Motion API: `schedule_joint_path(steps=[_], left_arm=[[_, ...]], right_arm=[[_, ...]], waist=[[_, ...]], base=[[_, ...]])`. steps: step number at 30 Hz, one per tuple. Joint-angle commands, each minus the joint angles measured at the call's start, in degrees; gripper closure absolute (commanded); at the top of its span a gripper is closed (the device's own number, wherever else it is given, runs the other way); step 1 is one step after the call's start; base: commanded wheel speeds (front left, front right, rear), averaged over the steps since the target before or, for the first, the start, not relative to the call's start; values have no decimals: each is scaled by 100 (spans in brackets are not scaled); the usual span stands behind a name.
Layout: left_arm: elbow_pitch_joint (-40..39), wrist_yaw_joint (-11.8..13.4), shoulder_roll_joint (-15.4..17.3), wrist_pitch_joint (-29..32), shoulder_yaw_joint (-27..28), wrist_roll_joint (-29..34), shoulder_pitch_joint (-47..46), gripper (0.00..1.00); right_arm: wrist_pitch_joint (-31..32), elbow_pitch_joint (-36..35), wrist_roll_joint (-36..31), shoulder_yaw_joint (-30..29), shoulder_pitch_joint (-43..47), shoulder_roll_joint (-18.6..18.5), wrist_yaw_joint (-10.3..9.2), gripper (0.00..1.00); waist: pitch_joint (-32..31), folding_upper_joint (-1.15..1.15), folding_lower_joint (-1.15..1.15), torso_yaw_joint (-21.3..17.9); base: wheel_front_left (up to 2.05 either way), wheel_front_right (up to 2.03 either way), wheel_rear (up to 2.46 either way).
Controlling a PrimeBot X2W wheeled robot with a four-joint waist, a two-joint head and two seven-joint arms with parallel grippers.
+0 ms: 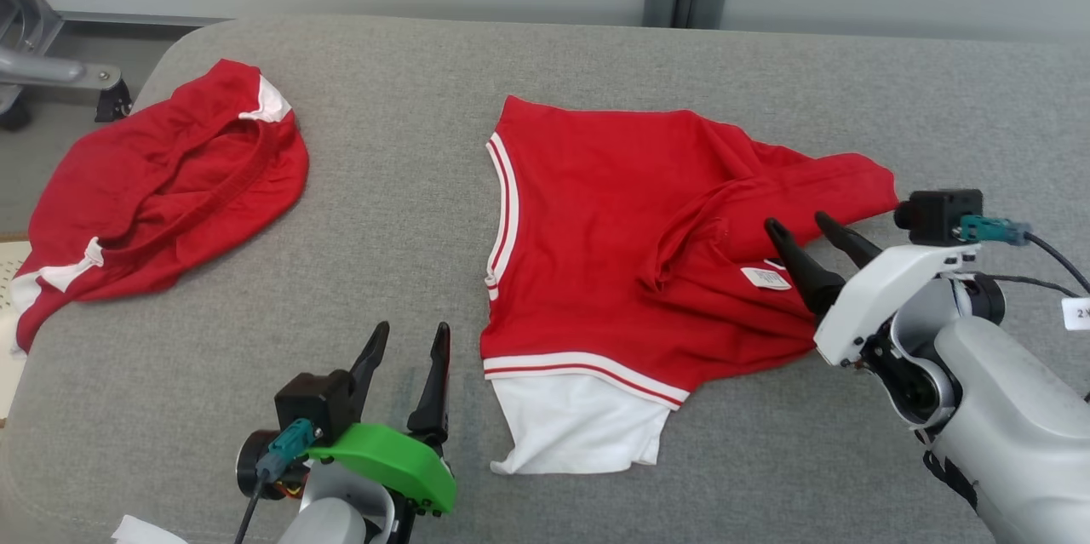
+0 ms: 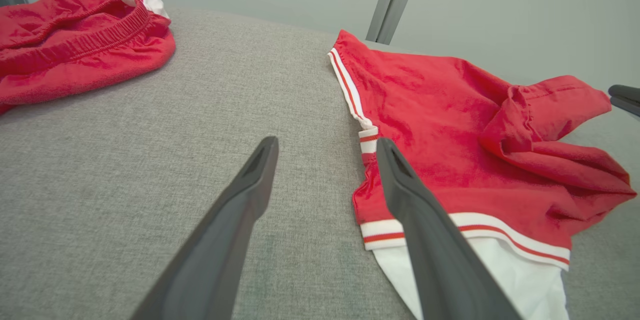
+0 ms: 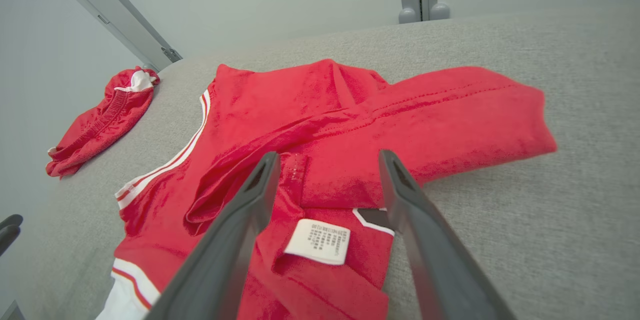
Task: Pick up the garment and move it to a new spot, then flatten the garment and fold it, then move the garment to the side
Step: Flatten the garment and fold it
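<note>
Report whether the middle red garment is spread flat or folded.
Partly spread: the garment has its striped left edge flat, but its right side is bunched over itself, with the care label turned up.
</note>
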Motion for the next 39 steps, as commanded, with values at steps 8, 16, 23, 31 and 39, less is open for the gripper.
schedule_joint_path(steps=[8,16,23,31,39], left_arm=[[93,-103,-168,-19,114,125,-123,0],[159,-168,-254,-19,244,214,-139,0],[223,-230,-300,-20,335,292,-160,0],[323,-270,-334,-19,410,387,-145,0],[386,-282,-270,-20,494,441,-8,0]], right_arm=[[616,858,-169,505,-723,203,1,0],[787,1339,-28,873,-1041,289,0,0],[710,1591,69,1127,-1212,396,0,0],[269,1540,182,1442,-1296,385,0,100],[-363,1166,401,1418,-1017,173,0,100]], waist=[[162,0,0,316],[268,0,0,459],[331,0,0,451],[246,0,0,366],[27,0,0,147]], base=[[0,0,0],[0,0,0],[0,0,0],[0,0,0],[0,0,0]])
